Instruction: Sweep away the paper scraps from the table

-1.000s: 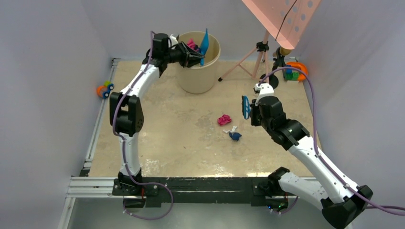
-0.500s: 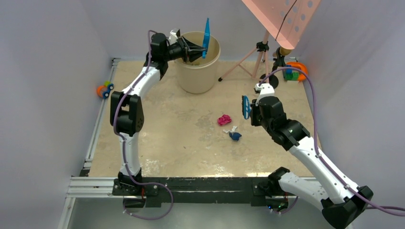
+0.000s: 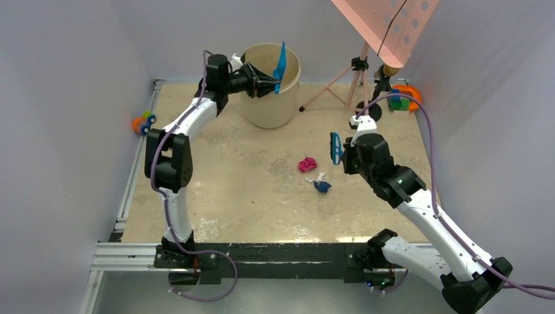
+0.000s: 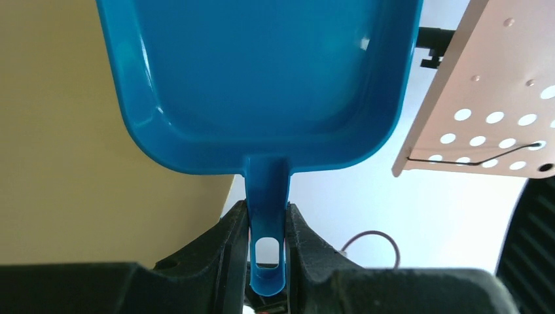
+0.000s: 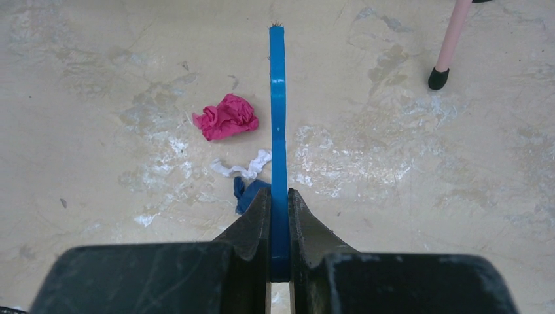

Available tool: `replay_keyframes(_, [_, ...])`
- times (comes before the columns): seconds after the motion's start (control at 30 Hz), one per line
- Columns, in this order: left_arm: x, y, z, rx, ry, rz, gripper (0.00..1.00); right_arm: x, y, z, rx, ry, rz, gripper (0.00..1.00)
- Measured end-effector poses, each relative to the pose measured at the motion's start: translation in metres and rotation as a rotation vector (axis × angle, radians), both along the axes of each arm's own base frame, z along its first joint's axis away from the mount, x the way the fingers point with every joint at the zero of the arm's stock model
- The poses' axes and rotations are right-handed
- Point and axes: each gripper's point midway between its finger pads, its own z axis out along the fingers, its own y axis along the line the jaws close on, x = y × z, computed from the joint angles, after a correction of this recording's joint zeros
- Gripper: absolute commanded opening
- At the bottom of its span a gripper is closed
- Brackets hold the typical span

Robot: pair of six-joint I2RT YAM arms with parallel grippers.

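The left gripper (image 3: 272,79) is up at the far side of the table (image 3: 229,196), over a big beige bucket (image 3: 269,104). Its jaws are nearly closed and pinch the thin handle of a blue dustpan (image 3: 281,60). In the left wrist view the two black fingers (image 4: 229,239) press on both sides of the handle, and the wide pan (image 4: 262,85) points away from the gripper (image 4: 267,219). From the top view the dustpan stands almost upright, just over the open mouth of the bucket.

The right gripper (image 3: 341,152) hangs over the right half of the table. Its jaws are squeezed tight on a thin blue brush (image 3: 336,146). In the right wrist view the brush (image 5: 278,118) sticks straight out from the gripper (image 5: 279,203), seen from its thin edge, with tiny hairs at the far tip.

Three paper scraps lie in the middle of the table, just left of the brush. The pink scrap (image 3: 307,163) is a crumpled ball. The white scrap (image 5: 243,167) is a small twisted strip near it. The dark blue scrap (image 3: 322,186) touches the white one and sits closest to the right gripper. The brush is above them and does not touch them.

A toy car (image 3: 143,122) sits by the left edge. Coloured blocks (image 3: 400,99) sit in the far right corner, near a pink stand (image 3: 357,75).
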Motion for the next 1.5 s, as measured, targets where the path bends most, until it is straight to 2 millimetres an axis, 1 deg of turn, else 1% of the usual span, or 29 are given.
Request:
replay_keyframes(0.1, [0.0, 0.002, 0.001, 0.094, -0.033, 0.003, 0.0, -0.002, -0.001, 0.002, 0.005, -0.007, 0.0, 0.0])
replay_keyframes(0.13, [-0.001, 0.003, 0.007, 0.13, -0.058, 0.006, 0.0, -0.002, -0.001, 0.003, 0.007, -0.01, 0.0, 0.0])
replay_keyframes(0.23, [-0.007, 0.006, 0.038, 0.229, -0.171, 0.015, 0.0, -0.003, -0.002, 0.006, 0.013, -0.02, -0.001, 0.0])
replay_keyframes(0.27, [-0.013, 0.007, 0.052, 0.264, -0.221, 0.014, 0.0, -0.004, -0.002, 0.007, 0.016, -0.026, -0.001, 0.0])
replay_keyframes(0.33, [-0.031, 0.007, 0.081, 0.334, -0.334, 0.011, 0.0, -0.006, -0.004, 0.013, 0.029, -0.047, -0.001, 0.0])
replay_keyframes(0.37, [-0.041, 0.007, 0.09, 0.369, -0.377, 0.008, 0.0, -0.007, -0.005, 0.018, 0.038, -0.062, -0.001, 0.0])
replay_keyframes(0.4, [-0.056, 0.007, 0.099, 0.413, -0.428, 0.001, 0.0, -0.009, -0.005, 0.022, 0.046, -0.075, -0.001, 0.0])
replay_keyframes(0.43, [-0.075, 0.006, 0.106, 0.47, -0.48, -0.009, 0.0, -0.011, -0.007, 0.029, 0.062, -0.1, -0.001, 0.0])
replay_keyframes(0.5, [-0.105, 0.003, 0.11, 0.556, -0.552, -0.035, 0.0, -0.015, -0.01, 0.039, 0.083, -0.138, -0.003, 0.0])
replay_keyframes(0.57, [-0.137, -0.001, 0.103, 0.639, -0.606, -0.075, 0.0, -0.018, -0.016, 0.051, 0.102, -0.182, -0.023, 0.0])
replay_keyframes(0.6, [-0.154, -0.002, 0.092, 0.688, -0.621, -0.101, 0.0, -0.02, -0.02, 0.057, 0.11, -0.201, -0.04, 0.0])
replay_keyframes(0.63, [-0.175, -0.002, 0.074, 0.745, -0.628, -0.138, 0.0, -0.021, -0.025, 0.063, 0.118, -0.222, -0.062, 0.0])
replay_keyframes(0.7, [-0.2, 0.001, 0.045, 0.818, -0.623, -0.191, 0.0, -0.022, -0.032, 0.076, 0.14, -0.258, -0.098, 0.0])
replay_keyframes(0.77, [-0.224, 0.009, 0.007, 0.909, -0.591, -0.252, 0.0, -0.025, -0.037, 0.091, 0.173, -0.301, -0.123, 0.0])
replay_keyframes(0.83, [-0.241, 0.016, -0.028, 0.988, -0.556, -0.308, 0.0, -0.029, -0.04, 0.105, 0.219, -0.348, -0.136, 0.0])
replay_keyframes(0.87, [-0.248, 0.018, -0.043, 1.021, -0.543, -0.335, 0.0, -0.031, -0.041, 0.11, 0.238, -0.366, -0.137, 0.0])
replay_keyframes(0.9, [-0.255, 0.019, -0.057, 1.046, -0.531, -0.362, 0.0, -0.035, -0.04, 0.12, 0.271, -0.4, -0.121, 0.0])
replay_keyframes(0.97, [-0.265, 0.021, -0.078, 1.083, -0.51, -0.406, 0.0, -0.042, -0.032, 0.134, 0.327, -0.457, -0.058, 0.0])
replay_keyframes(1.0, [-0.272, 0.021, -0.089, 1.099, -0.5, -0.433, 0.0, -0.048, -0.023, 0.144, 0.369, -0.498, 0.01, 0.0])
replay_keyframes(1.03, [-0.276, 0.021, -0.095, 1.109, -0.494, -0.451, 0.0, -0.052, -0.017, 0.148, 0.389, -0.517, 0.051, 0.0])
replay_keyframes(1.13, [-0.283, 0.02, -0.102, 1.125, -0.503, -0.481, 0.0, -0.059, 0.01, 0.161, 0.456, -0.543, 0.202, 0.0])
replay_keyframes(1.2, [-0.284, 0.017, -0.101, 1.121, -0.522, -0.482, 0.0, -0.056, 0.03, 0.159, 0.48, -0.51, 0.278, 0.0])
replay_keyframes(1.3, [-0.284, 0.012, -0.098, 1.113, -0.544, -0.477, 0.0, -0.043, 0.054, 0.143, 0.504, -0.431, 0.337, 0.0])
replay_keyframes(1.37, [-0.284, 0.01, -0.095, 1.106, -0.562, -0.47, 0.0, -0.037, 0.066, 0.126, 0.519, -0.376, 0.352, 0.0])
replay_keyframes(1.43, [-0.285, 0.008, -0.091, 1.099, -0.582, -0.467, 0.0, -0.033, 0.072, 0.108, 0.525, -0.322, 0.351, 0.0])
replay_keyframes(1.5, [-0.287, 0.007, -0.087, 1.093, -0.602, -0.462, 0.0, -0.031, 0.074, 0.099, 0.536, -0.294, 0.342, 0.0])
